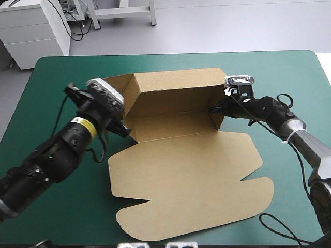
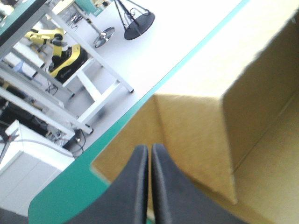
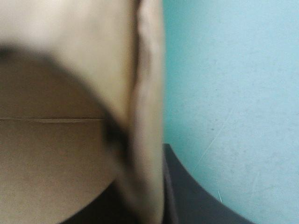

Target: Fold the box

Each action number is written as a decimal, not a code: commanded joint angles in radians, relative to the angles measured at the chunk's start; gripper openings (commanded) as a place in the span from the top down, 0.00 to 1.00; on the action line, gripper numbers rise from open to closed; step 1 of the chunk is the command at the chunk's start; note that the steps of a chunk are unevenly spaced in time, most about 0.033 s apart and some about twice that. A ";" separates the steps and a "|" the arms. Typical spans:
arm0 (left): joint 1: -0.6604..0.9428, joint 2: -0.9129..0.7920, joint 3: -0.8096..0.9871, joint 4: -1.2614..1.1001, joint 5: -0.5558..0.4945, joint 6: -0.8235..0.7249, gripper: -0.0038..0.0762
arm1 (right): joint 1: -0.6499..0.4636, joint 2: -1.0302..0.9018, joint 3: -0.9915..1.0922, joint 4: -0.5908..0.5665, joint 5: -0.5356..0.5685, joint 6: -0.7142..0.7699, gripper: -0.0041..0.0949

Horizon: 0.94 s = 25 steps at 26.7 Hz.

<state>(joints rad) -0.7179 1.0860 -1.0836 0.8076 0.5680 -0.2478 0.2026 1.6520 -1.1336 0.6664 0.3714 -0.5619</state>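
The brown box lies mid-table with its back wall and both end walls raised and its lid flat toward the near edge. My left gripper is at the left wall, its black fingers all but shut on the board. The left wrist view shows the left gripper as a narrow arch against the box's left wall. My right gripper pinches the right end wall. In the right wrist view the wall's edge runs between the right gripper's fingers.
Teal-green cover shows on all sides of the box, widest at the left and right. The lid's scalloped near edge reaches close to the table's front edge. The table's far edge runs just beyond the left wall.
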 commanded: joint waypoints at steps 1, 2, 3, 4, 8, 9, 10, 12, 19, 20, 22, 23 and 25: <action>0.158 -0.072 -0.033 -0.253 -0.052 0.224 0.94 | -0.008 -0.042 -0.023 -0.019 0.026 0.032 0.97; 0.233 -0.091 -0.028 -0.405 -0.047 0.352 0.94 | -0.008 -0.042 -0.023 -0.035 0.030 0.049 0.97; 0.289 -0.099 -0.028 -0.522 -0.037 0.443 0.94 | -0.008 -0.042 -0.023 -0.046 0.035 0.067 0.97; 0.372 -0.101 -0.028 -0.679 -0.014 0.503 0.93 | -0.008 -0.042 -0.023 -0.060 0.042 0.074 0.97; 0.655 -0.105 -0.027 -1.101 0.057 0.732 0.93 | -0.008 -0.042 -0.023 -0.067 0.051 0.074 0.97; 0.702 -0.105 -0.027 -1.166 0.082 0.780 0.93 | -0.008 -0.042 -0.023 -0.068 0.051 0.076 0.97; 0.762 -0.105 -0.027 -1.245 0.111 0.837 0.93 | -0.008 -0.042 -0.023 -0.073 0.051 0.079 0.97; 0.873 -0.105 -0.018 -1.384 0.169 0.939 0.93 | -0.008 -0.042 -0.023 -0.097 0.051 0.109 0.97; 1.100 -0.103 0.098 -1.687 0.235 1.096 0.93 | -0.008 -0.041 -0.093 -0.404 0.156 0.373 0.97; 1.100 -0.099 0.111 -1.698 0.235 1.111 0.93 | -0.008 -0.041 -0.116 -0.442 0.181 0.406 0.97; 1.100 -0.095 0.132 -1.736 0.237 1.129 0.93 | -0.008 -0.041 -0.162 -0.500 0.242 0.456 0.97; 1.100 -0.090 0.133 -1.745 0.237 1.133 0.93 | -0.008 -0.041 -0.180 -0.514 0.274 0.461 0.97; 1.100 -0.080 0.133 -1.766 0.239 1.133 0.93 | -0.008 -0.041 -0.222 -0.527 0.350 0.464 0.97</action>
<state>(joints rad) 0.3805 1.0081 -0.9274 -0.8602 0.8381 0.8733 0.2018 1.6501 -1.2824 0.1928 0.6193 -0.1290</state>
